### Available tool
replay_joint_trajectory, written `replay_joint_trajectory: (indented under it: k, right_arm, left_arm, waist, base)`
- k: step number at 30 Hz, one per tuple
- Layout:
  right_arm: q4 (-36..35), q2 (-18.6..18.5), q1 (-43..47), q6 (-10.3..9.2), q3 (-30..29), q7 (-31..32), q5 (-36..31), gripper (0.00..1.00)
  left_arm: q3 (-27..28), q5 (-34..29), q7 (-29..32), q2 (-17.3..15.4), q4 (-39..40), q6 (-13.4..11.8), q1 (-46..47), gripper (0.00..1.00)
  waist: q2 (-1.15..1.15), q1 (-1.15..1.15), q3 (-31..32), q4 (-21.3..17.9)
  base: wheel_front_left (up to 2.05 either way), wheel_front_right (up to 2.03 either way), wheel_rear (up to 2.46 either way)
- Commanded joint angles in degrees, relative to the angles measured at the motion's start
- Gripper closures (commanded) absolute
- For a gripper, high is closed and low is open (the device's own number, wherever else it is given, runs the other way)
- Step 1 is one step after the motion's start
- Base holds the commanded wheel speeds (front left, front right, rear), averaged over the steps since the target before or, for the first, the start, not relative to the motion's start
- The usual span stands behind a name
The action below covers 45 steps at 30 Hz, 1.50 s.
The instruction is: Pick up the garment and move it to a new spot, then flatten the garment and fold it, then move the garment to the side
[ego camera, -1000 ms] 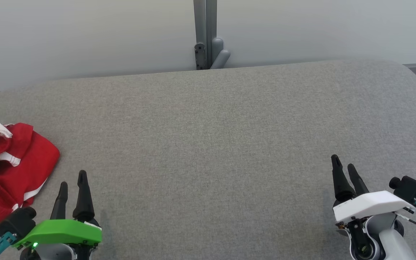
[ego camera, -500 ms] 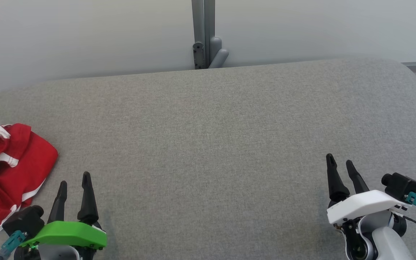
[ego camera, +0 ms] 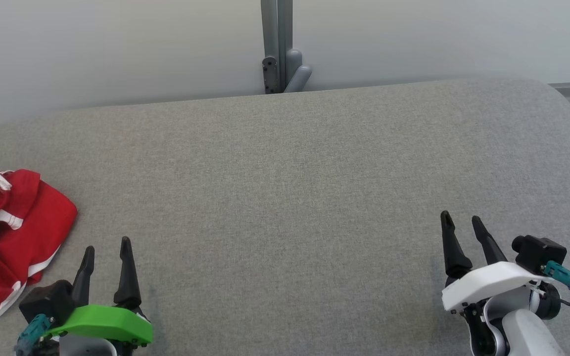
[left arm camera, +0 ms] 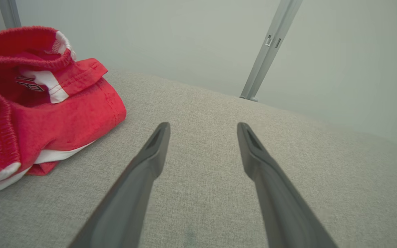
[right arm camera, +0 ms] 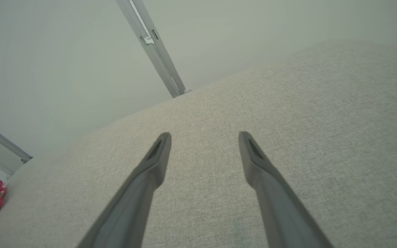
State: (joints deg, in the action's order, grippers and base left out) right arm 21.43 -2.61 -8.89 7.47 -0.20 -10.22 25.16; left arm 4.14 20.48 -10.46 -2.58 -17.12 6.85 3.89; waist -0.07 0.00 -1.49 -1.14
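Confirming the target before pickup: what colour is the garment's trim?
White trim on a red garment; clearest in the left wrist view.

Grey fabric surface [ego camera: 285, 198], pale wall [ego camera: 117, 44] behind, grey metal post [ego camera: 277, 44] at centre.

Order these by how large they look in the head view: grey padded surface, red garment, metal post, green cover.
1. Grey padded surface
2. Red garment, cut by the frame edge
3. Metal post and green cover look alike; the cover is nearer the camera, so unranked.
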Motion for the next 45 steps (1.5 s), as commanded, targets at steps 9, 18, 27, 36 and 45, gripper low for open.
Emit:
replay_joint_trajectory:
  k: [9,18,27,36,45]
  right_arm:
    - [0.0,-0.3,-1.2,0.03,0.4,-1.7,-6.7,0.00]
    - [0.3,-0.4,-0.9,0.03,0.7,-2.8,-11.4,0.00]
    - [0.8,-0.4,-0.7,0.03,0.6,-3.8,-15.3,0.00]
    - [0.9,-0.4,-1.0,0.03,0.5,-4.7,-18.9,0.00]
    - [1.3,-0.4,-1.0,0.03,1.3,-5.0,-20.7,0.00]
  left_arm:
    - [-0.2,-6.1,-1.5,-0.4,-0.3,-0.6,-1.0,0.00]
    - [0.0,-10.4,-2.6,-0.4,0.0,-1.3,-1.3,0.00]
    - [0.3,-13.9,-3.5,-0.5,-0.5,-1.8,-1.8,0.00]
    - [0.2,-17.2,-4.4,-0.5,-0.4,-2.0,-1.8,0.00]
    - [0.3,-17.6,-4.8,-0.5,-0.6,-2.2,-1.9,0.00]
  waist:
    - [0.05,0.00,0.0,-0.1]
    - [0.06,0.00,0.1,-0.1]
    - [0.06,0.00,0.0,-0.3]
    - [0.07,0.00,-0.2,-0.3]
    - [0.07,0.00,-0.5,1.2]
  base:
    - [0.00,0.00,0.00]
    - [0.00,0.00,0.00]
    - [0.00,0.00,0.00]
    - [0.00,0.00,0.00]
    - [0.00,0.00,0.00]
